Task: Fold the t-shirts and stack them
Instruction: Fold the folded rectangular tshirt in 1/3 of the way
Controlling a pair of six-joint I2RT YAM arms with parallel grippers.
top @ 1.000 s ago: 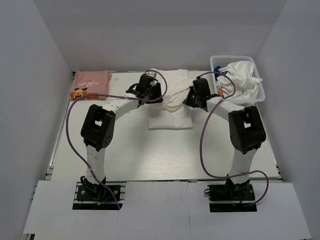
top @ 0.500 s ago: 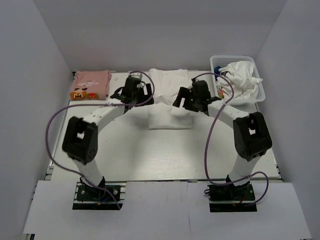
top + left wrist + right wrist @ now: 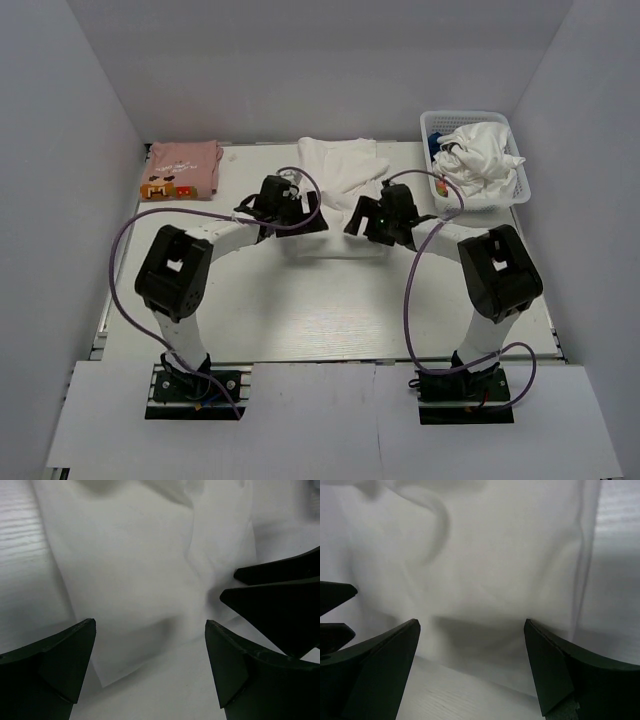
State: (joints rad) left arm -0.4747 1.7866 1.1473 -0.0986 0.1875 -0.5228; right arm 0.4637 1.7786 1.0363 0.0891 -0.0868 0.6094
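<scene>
Hovering my left gripper [image 3: 150, 624] and right gripper [image 3: 471, 622] spread wide, white t-shirt [image 3: 135, 570] hem just ahead, to pinch for folding.

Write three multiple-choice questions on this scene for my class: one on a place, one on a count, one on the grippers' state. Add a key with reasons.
1. Where on the table does the pink t-shirt lie? A. near right corner B. dead centre C. far left corner
2. How many t-shirts lie outside the basket? A. one B. two C. four
3. How do the left gripper and right gripper stand? A. both open, empty B. both shut on cloth C. one open, one shut
Key: 1 C, it lies folded in the far left corner. 2 B, the pink one and the white t-shirt mid-table. 3 A, each wrist view shows jaws wide apart, gripping nothing.
</scene>
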